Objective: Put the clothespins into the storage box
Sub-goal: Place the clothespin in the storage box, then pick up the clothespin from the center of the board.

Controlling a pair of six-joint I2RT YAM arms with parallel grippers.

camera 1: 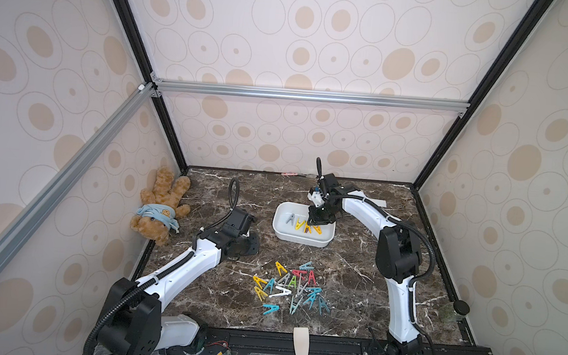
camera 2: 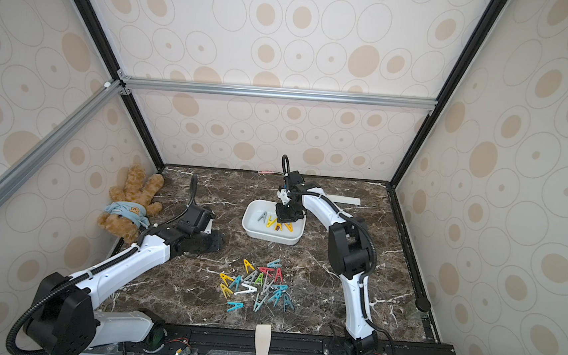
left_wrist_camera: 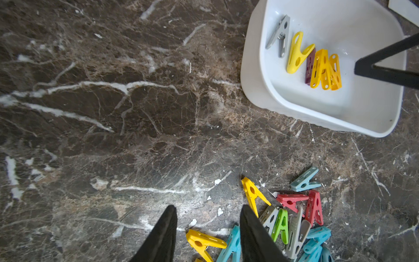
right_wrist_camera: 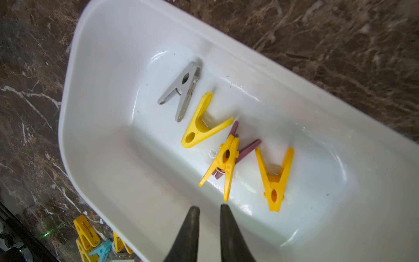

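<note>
Dark brown marble with white veins forms the tabletop (camera 1: 203,303). Nearest its front edge lies a loose heap of clothespins (camera 1: 289,286) in yellow, teal, grey, red, green and white, several overlapping, with one teal clip a little apart on the near side. Just beyond the heap and to its left, the left gripper (left_wrist_camera: 208,207) is held low over bare marble, its two dark fingers well parted with nothing between them; in its wrist view one finger overlaps the edge of the pile. Farther back stands the storage box (camera 1: 302,240), a shallow white tub set apart from the heap. Five clips lie on its floor: a grey clothespin (right_wrist_camera: 181,90), three yellow ones, and a purple clothespin (right_wrist_camera: 248,147) partly under a yellow one. The right gripper (right_wrist_camera: 209,206) hangs over the inside of the box, pointing down, its fingers only slightly apart and holding nothing. Against the left wall lies a brown teddy bear (camera 1: 159,206), and near the back edge, behind the right arm, a white paper strip (camera 1: 379,203) lies flat.
</note>
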